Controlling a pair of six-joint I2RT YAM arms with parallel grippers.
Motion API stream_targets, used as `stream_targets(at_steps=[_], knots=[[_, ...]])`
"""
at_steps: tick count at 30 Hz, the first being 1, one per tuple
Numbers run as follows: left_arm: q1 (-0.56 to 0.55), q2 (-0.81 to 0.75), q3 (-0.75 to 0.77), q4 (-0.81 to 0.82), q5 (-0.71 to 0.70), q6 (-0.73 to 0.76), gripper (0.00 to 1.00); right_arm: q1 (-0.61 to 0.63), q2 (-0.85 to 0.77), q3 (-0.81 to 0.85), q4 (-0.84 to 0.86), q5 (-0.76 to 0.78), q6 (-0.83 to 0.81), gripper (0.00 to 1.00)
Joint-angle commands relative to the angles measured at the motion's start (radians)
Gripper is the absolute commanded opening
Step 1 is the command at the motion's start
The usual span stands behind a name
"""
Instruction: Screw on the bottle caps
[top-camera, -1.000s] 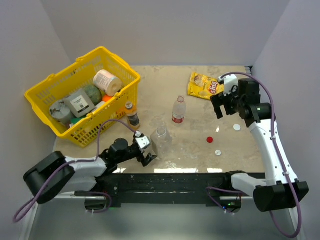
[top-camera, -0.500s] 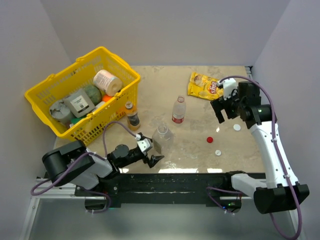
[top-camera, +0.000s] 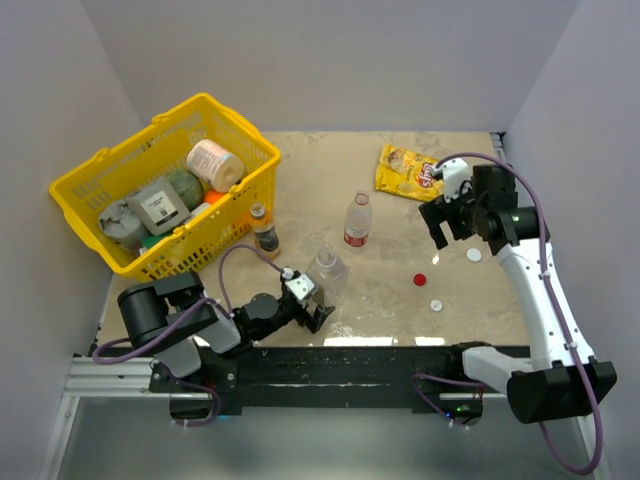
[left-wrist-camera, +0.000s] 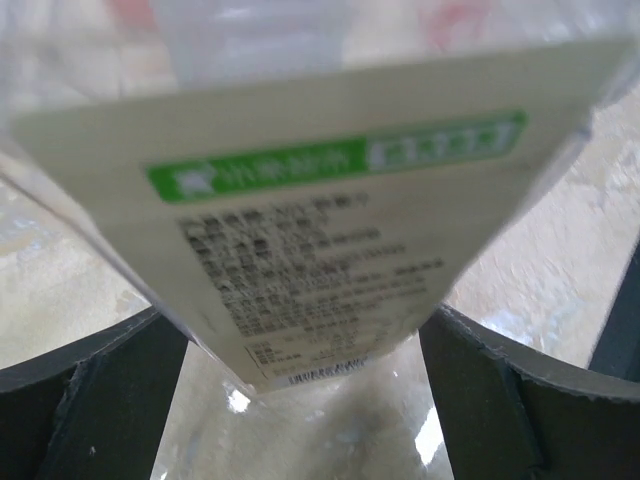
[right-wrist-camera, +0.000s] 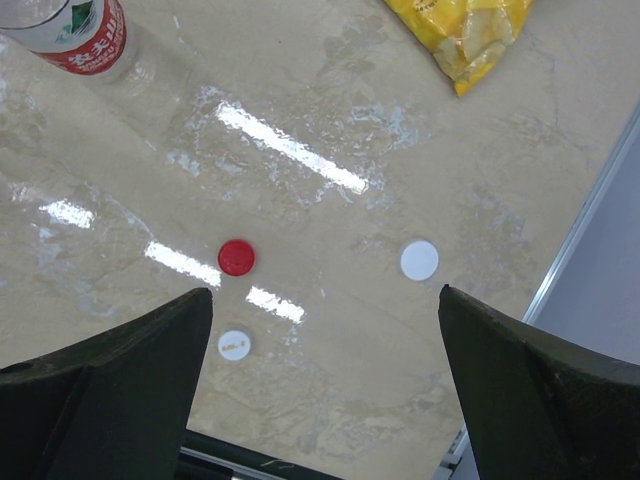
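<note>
A red bottle cap (top-camera: 421, 279) and two white caps (top-camera: 437, 304) (top-camera: 473, 255) lie on the table at the right. In the right wrist view the red cap (right-wrist-camera: 236, 257) and the white caps (right-wrist-camera: 233, 345) (right-wrist-camera: 419, 260) lie below my right gripper (right-wrist-camera: 325, 295). That gripper (top-camera: 438, 224) hovers open and empty above them. A clear uncapped bottle (top-camera: 323, 276) stands near the front. My left gripper (top-camera: 309, 305) is open, with its fingers on either side of this bottle's labelled body (left-wrist-camera: 300, 230). A red-labelled bottle (top-camera: 357, 221) stands uncapped at mid-table.
A yellow basket (top-camera: 100, 165) with several groceries stands at the back left. A small brown bottle (top-camera: 265, 232) stands beside it. A yellow snack bag (top-camera: 407, 170) lies at the back right. The table's right edge (right-wrist-camera: 590, 230) is close to the caps.
My left arm has swung its elbow round and pushed its gripper further right against the clear bottle. My right gripper has shifted only slightly. The caps have not moved.
</note>
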Motion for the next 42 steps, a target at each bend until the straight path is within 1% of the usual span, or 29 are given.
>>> stream_targets(at_steps=[1,6,8,9,11,12,13,14,16,18,19,20,21,23,24,25,27,28,30,31,32,34,35,38,39,41,42], knots=[[-0.005,0.024,0.057,0.207,-0.212,-0.033,1.00,0.002,-0.009,-0.018,0.001,-0.009,0.005,0.99],[-0.005,0.034,0.055,0.225,-0.198,-0.025,1.00,0.004,-0.014,-0.041,-0.001,-0.013,0.004,0.99],[-0.004,0.038,0.057,0.243,-0.149,-0.019,0.94,0.002,-0.011,-0.042,0.002,-0.015,0.004,0.99],[-0.004,0.041,0.055,0.248,-0.129,-0.007,0.90,0.002,-0.008,-0.042,0.004,-0.015,0.005,0.99],[-0.005,0.044,0.053,0.250,-0.098,-0.014,0.86,0.004,-0.001,-0.041,0.007,-0.018,0.008,0.99],[-0.005,0.044,0.052,0.248,-0.091,-0.025,0.86,0.002,-0.001,-0.041,0.010,-0.018,0.008,0.99],[-0.005,0.044,0.049,0.250,-0.092,-0.039,0.94,0.002,-0.001,-0.042,0.010,-0.018,0.008,0.99],[-0.005,0.044,0.046,0.265,-0.095,-0.052,1.00,0.004,0.000,-0.038,0.007,-0.035,0.005,0.99],[-0.005,0.044,0.043,0.282,-0.118,-0.068,1.00,0.005,0.003,-0.012,-0.013,-0.088,-0.024,0.99],[-0.004,0.044,0.058,0.288,-0.172,-0.085,1.00,0.022,0.005,0.005,-0.057,-0.168,-0.060,0.96],[-0.004,0.043,0.064,0.287,-0.214,-0.088,1.00,0.037,0.002,0.001,-0.067,-0.185,-0.099,0.95],[-0.004,0.041,0.070,0.283,-0.219,-0.091,1.00,0.056,-0.009,-0.008,-0.073,-0.182,-0.116,0.94],[-0.004,0.041,0.070,0.283,-0.220,-0.091,1.00,0.115,-0.012,-0.022,-0.074,-0.173,-0.136,0.88],[-0.004,0.032,0.064,0.274,-0.213,-0.088,1.00,0.191,-0.023,-0.068,-0.056,-0.138,-0.166,0.78],[-0.004,0.025,0.061,0.270,-0.213,-0.076,1.00,0.235,-0.024,-0.084,-0.041,-0.141,-0.159,0.74],[-0.004,0.020,0.058,0.264,-0.210,-0.071,1.00,0.249,-0.023,-0.108,-0.022,-0.144,-0.122,0.65],[-0.001,0.000,0.046,0.253,-0.203,-0.060,1.00,0.280,-0.014,-0.134,0.037,-0.166,-0.070,0.55],[0.001,-0.006,0.043,0.253,-0.194,-0.053,1.00,0.292,-0.011,-0.159,0.057,-0.170,-0.030,0.36],[0.002,-0.015,0.038,0.265,-0.184,-0.030,0.99,0.327,-0.005,-0.183,0.145,-0.144,0.024,0.21],[0.002,-0.012,0.037,0.274,-0.178,-0.022,0.99,0.335,-0.001,-0.199,0.172,-0.135,0.062,0.16],[0.002,-0.006,0.034,0.297,-0.169,-0.017,0.99,0.346,0.003,-0.205,0.229,-0.121,0.079,0.13],[0.002,0.005,0.034,0.313,-0.132,-0.013,0.99,0.386,0.021,-0.219,0.287,-0.069,0.122,0.11],[0.002,0.008,0.034,0.314,-0.128,-0.016,0.99,0.398,0.025,-0.220,0.333,-0.068,0.130,0.08],[0.002,0.008,0.053,0.294,-0.172,-0.046,1.00,0.484,0.041,-0.233,0.413,-0.058,0.171,0.03],[0.002,0.008,0.058,0.293,-0.186,-0.046,1.00,0.508,0.048,-0.234,0.427,-0.056,0.191,0.03],[0.002,0.015,0.063,0.311,-0.192,-0.043,1.00,0.569,0.061,-0.254,0.482,-0.015,0.218,0.02],[0.002,0.020,0.064,0.317,-0.190,-0.040,1.00,0.585,0.067,-0.262,0.502,0.007,0.247,0.01]])
